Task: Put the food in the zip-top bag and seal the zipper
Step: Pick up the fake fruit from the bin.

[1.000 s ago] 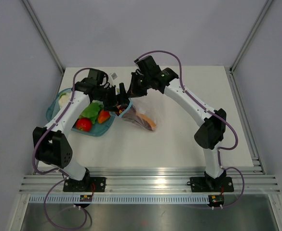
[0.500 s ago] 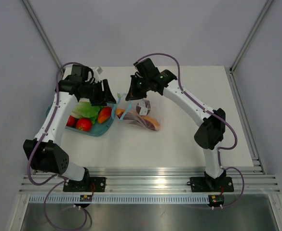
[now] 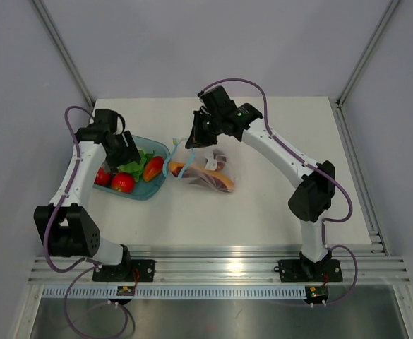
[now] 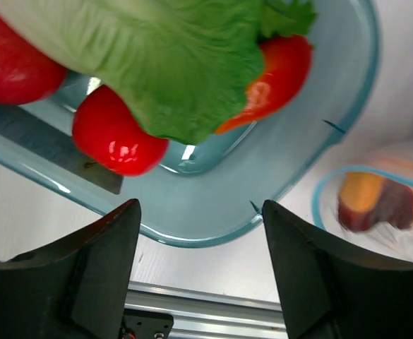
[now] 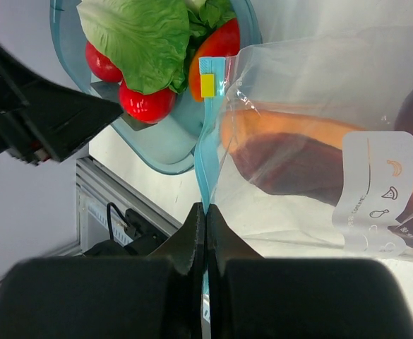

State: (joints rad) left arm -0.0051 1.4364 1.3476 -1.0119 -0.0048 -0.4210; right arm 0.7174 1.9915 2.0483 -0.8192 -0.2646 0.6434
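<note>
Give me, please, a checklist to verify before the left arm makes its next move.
1. Hold: right gripper shut on the zipper: ok.
2. Mouth of the zip-top bag open: ok.
3. Picker: left gripper open, empty, above the teal bowl: ok.
4. Bowl emptied into the bag: not ok, red pieces lie in it.
5. Free access to the red pieces: not ok, the lettuce leaf partly covers them.

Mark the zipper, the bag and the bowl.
zipper (image 5: 205, 166), right wrist view, middle of the teal strip.
bag (image 5: 312, 78), right wrist view, clear plastic above the food.
bowl (image 4: 277, 169), left wrist view, bare inner wall.
</note>
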